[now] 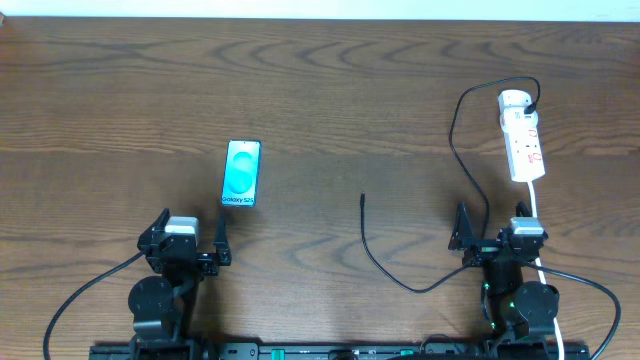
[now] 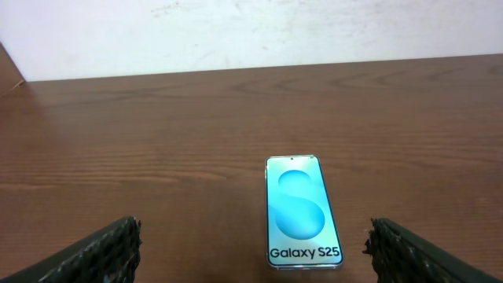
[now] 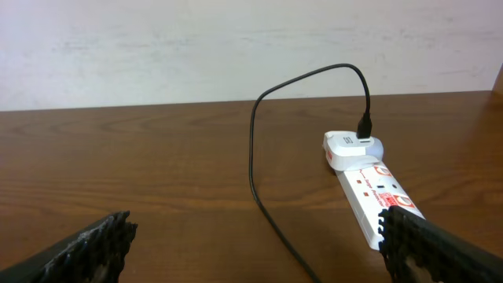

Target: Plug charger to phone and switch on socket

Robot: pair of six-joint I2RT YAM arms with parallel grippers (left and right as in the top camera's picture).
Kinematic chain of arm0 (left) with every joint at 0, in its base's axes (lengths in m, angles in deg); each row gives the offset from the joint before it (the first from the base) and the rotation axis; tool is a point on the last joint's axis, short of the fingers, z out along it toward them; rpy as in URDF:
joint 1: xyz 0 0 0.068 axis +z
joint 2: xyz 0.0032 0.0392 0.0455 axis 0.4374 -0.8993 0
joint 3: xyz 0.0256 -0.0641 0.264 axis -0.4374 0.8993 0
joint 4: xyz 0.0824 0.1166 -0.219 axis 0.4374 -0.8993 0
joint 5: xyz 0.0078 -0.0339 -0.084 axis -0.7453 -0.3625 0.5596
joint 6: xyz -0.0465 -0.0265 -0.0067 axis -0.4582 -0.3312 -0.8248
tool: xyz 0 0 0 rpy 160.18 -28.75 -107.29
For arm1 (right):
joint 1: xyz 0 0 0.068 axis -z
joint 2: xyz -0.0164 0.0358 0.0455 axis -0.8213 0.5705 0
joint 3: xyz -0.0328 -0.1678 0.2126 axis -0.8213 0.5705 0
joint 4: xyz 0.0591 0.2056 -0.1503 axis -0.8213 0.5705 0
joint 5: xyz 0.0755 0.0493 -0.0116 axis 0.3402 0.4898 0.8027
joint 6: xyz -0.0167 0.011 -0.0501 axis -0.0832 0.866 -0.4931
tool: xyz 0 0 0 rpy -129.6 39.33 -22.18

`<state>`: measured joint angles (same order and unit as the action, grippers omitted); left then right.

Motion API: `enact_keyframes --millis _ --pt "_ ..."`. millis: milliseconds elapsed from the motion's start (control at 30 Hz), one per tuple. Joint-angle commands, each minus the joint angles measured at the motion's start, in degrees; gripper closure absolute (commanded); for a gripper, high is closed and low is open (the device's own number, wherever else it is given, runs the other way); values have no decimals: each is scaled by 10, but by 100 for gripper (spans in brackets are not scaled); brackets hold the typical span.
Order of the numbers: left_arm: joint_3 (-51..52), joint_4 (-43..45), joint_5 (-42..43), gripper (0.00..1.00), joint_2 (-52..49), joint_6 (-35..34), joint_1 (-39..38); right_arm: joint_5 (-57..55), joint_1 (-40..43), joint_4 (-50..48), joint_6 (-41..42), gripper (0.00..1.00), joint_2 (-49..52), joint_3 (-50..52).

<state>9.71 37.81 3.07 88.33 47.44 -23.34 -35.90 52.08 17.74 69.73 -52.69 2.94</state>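
The phone (image 1: 242,173) lies flat, screen up, left of centre; in the left wrist view (image 2: 302,211) it sits just ahead of my open left gripper (image 1: 189,243), nearer its right finger. The white socket strip (image 1: 524,135) lies at the far right, with a white adapter at its far end. The black charger cable (image 1: 462,160) runs from that adapter, loops down past my right gripper (image 1: 497,233) and ends in a loose plug tip (image 1: 363,198) at table centre. The right gripper is open and empty; strip (image 3: 376,192) and cable (image 3: 253,157) lie ahead of it.
The strip's white lead (image 1: 537,215) runs back toward the right arm's base. Black robot cables (image 1: 75,300) trail at the front edge beside both arm bases. A pale wall borders the table's far edge.
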Motion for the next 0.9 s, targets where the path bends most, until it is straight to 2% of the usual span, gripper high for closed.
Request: enact_keyframes --millis 0,300,467,567,700,867 --pt "9 -12 3 7 2 -5 3 5 5 3 -7 1 -6 1" --pt "9 -12 -2 7 2 -8 3 5 5 3 -7 1 -6 1" --pt "-14 -25 -3 7 1 -78 3 5 5 3 -7 1 -6 1" --pt "-52 -45 -3 7 -21 -92 3 5 5 3 -7 1 -6 1" --pt "-138 -82 -3 7 -109 -91 3 5 5 3 -7 1 -6 1" --pt "-312 -123 -2 7 -306 -91 3 5 5 3 -7 1 -6 1"
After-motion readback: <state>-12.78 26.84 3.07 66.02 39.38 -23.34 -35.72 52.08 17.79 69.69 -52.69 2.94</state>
